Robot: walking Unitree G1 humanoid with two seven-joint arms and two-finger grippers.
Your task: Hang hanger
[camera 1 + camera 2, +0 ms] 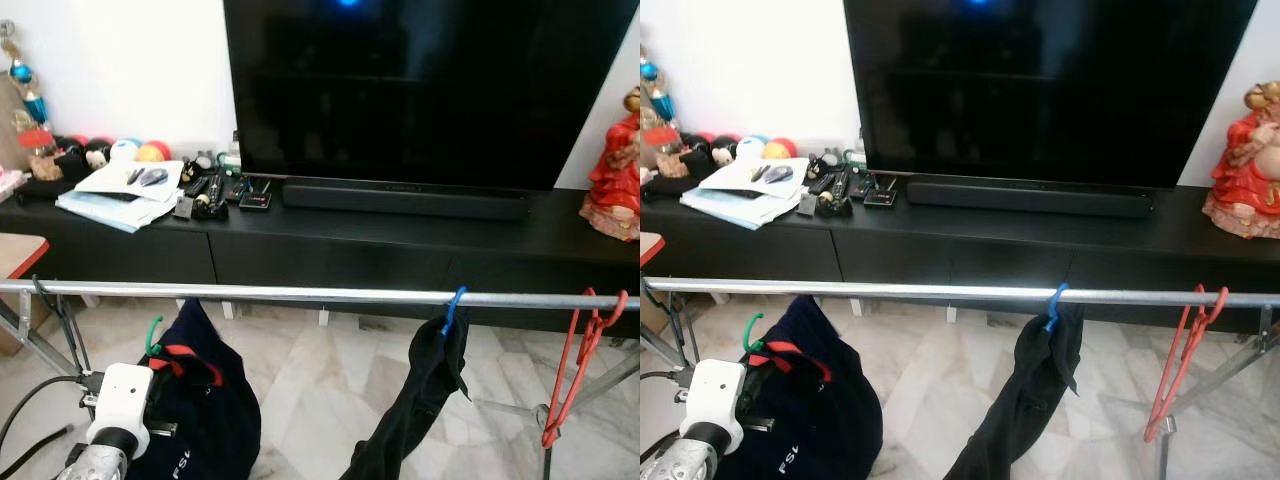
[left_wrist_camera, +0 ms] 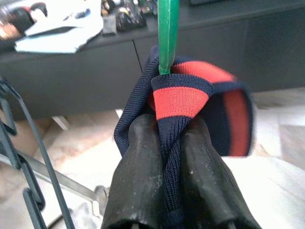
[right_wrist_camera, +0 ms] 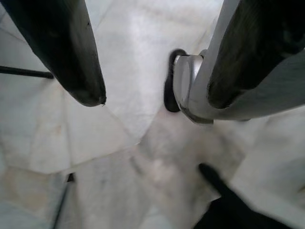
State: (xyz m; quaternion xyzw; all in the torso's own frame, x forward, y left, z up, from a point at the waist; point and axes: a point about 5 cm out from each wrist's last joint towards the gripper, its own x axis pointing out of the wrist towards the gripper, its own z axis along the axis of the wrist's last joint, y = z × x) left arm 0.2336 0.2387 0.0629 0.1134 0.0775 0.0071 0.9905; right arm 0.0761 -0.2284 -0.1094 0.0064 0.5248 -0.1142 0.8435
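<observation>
A green hanger carries a navy garment with a red-striped collar. My left gripper is shut on that collar, just under the hanger's stem. The green hook sits a little below the silver rail, towards its left end, and does not touch it. My left wrist is low at the left, in front of the garment. My right gripper is open and points down at the marble floor, with nothing between its fingers.
A black garment hangs from a blue hanger right of the rail's middle, and an empty red hanger hangs near its right end. Behind the rail stand a black TV cabinet, a TV and a red figurine. The rack's folding legs are at both ends.
</observation>
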